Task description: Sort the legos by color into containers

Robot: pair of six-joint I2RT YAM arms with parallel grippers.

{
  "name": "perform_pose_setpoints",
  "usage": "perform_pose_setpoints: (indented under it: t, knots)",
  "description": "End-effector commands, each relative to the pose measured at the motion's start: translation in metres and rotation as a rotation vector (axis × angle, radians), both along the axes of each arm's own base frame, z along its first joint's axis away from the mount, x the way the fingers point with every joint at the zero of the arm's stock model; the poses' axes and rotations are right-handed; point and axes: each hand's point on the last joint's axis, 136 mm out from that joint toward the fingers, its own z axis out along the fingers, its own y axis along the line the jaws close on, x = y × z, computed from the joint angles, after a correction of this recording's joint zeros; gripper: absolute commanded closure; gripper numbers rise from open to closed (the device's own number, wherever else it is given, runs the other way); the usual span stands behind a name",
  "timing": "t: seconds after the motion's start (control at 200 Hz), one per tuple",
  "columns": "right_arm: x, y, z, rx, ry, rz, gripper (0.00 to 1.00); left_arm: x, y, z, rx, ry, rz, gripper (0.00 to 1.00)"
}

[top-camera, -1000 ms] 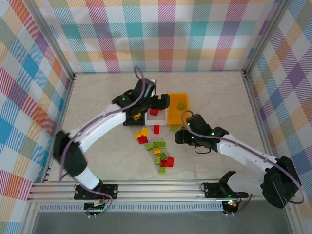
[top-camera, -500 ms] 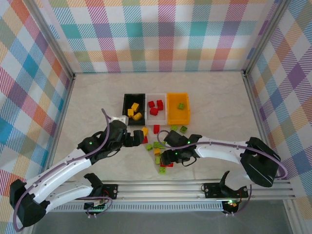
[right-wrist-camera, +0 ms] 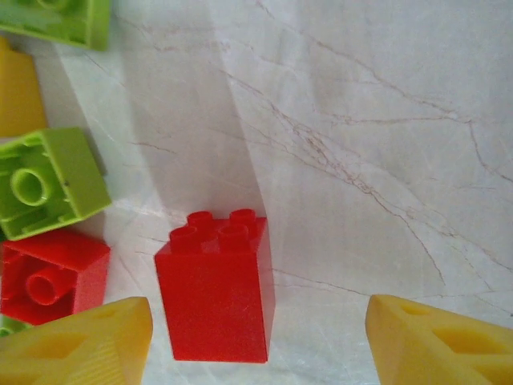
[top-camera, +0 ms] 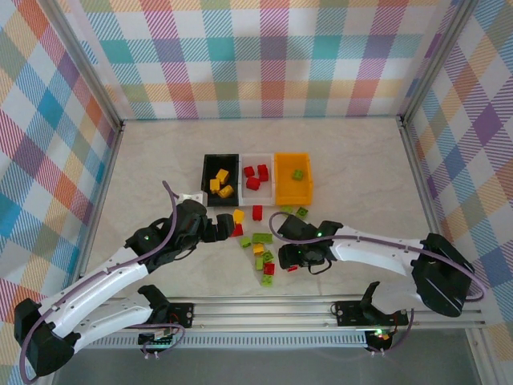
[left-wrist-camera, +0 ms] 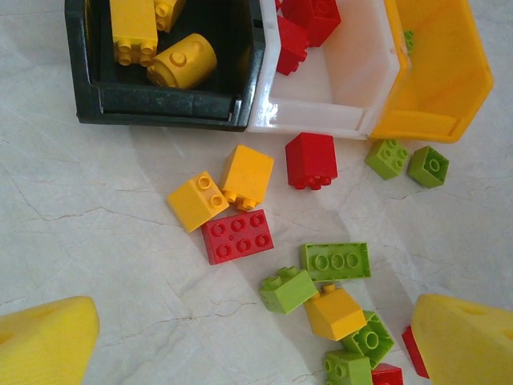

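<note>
Loose legos in red, yellow and lime green lie scattered (top-camera: 260,249) in front of three bins: black (top-camera: 205,178) with yellow bricks, white (top-camera: 245,185) with red ones, orange-yellow (top-camera: 292,192) with a green one. My left gripper (top-camera: 218,229) (left-wrist-camera: 252,353) hovers open over the pile, above a flat red brick (left-wrist-camera: 236,236), two yellow bricks (left-wrist-camera: 198,200) and a green one (left-wrist-camera: 287,289). My right gripper (top-camera: 292,260) (right-wrist-camera: 260,345) is open low over the table, a tall red brick (right-wrist-camera: 215,289) standing between its fingers, close to the left finger (right-wrist-camera: 80,345).
Two green bricks (left-wrist-camera: 387,156) lie just below the orange-yellow bin (left-wrist-camera: 441,72), and a red brick (left-wrist-camera: 311,159) sits in front of the white bin (left-wrist-camera: 337,80). Checked walls enclose the marble table (top-camera: 144,168); a metal rail (top-camera: 264,309) runs along the near edge.
A second ago both grippers were up by the bins; they have come back to the loose pile. In the last half second the right gripper shifted slightly right; the left barely moved.
</note>
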Motion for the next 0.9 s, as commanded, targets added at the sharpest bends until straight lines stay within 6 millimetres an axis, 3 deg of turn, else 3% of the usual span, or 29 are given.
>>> perform_pose_setpoints:
  t: [0.0,0.115,0.265,0.42,0.525,0.725,0.895]
  knots:
    - [0.003,0.014,-0.002,0.046,0.005,0.026,0.28,0.001,0.004,-0.007,0.017,0.010,0.025,0.00]
    - [0.006,0.020,-0.014,0.024,0.036,0.035,0.33,0.000,0.006,-0.010,0.030,0.016,0.030,0.00]
    - [0.005,0.017,-0.026,-0.001,0.066,0.020,0.49,-0.001,0.010,-0.013,0.053,0.020,0.034,0.00]
    - [0.014,0.013,-0.014,0.008,0.008,0.018,0.65,-0.001,0.017,-0.014,0.068,0.016,0.058,0.00]
    - [0.040,0.018,0.017,0.081,-0.074,0.012,0.72,-0.002,0.019,-0.016,0.068,0.012,0.063,0.00]
    - [0.105,0.050,0.085,0.184,-0.249,0.059,0.73,-0.006,0.025,-0.022,0.079,0.019,0.079,0.00]
    - [0.172,0.083,0.113,0.231,-0.342,0.048,0.72,-0.009,0.028,-0.031,0.090,0.042,0.089,0.00]
